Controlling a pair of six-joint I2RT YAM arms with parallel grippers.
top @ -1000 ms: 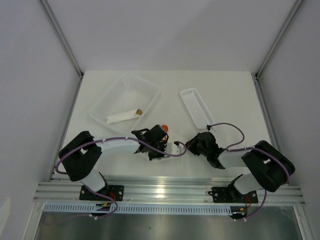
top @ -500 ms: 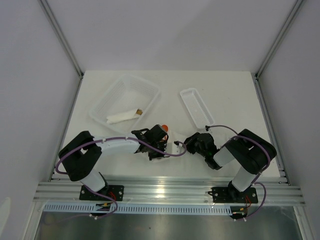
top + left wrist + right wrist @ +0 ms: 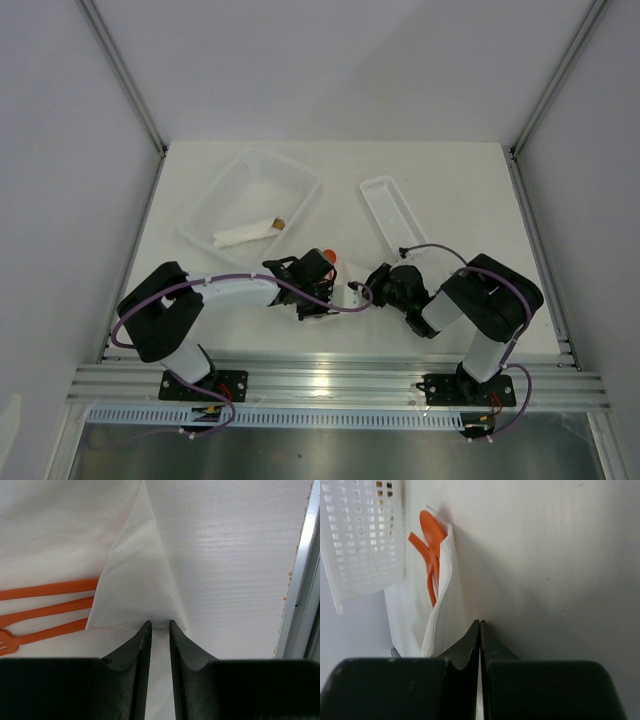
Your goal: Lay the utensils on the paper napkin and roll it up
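The paper napkin [image 3: 140, 580] lies on the table with one flap lifted and folded over the utensils. Three orange handles [image 3: 50, 610] show under the flap in the left wrist view. The spoon bowl [image 3: 432, 527] and the fork [image 3: 422, 547] stick out of the fold [image 3: 445, 605] in the right wrist view. My left gripper [image 3: 158, 626] is slightly open at the napkin's folded edge. My right gripper [image 3: 479, 622] is shut beside the napkin. In the top view both grippers [image 3: 322, 285] [image 3: 378, 290] meet at the table's front middle, with an orange tip [image 3: 328, 257] showing.
A white mesh basket [image 3: 300, 180] at the back left holds a white paper roll with a brown tip [image 3: 245, 233]. A narrow white tray [image 3: 393, 213] lies behind my right gripper. The table's metal rail [image 3: 300, 580] runs close by.
My right gripper has slid a little left toward the left gripper, and the right arm has folded in. The left arm has not moved.
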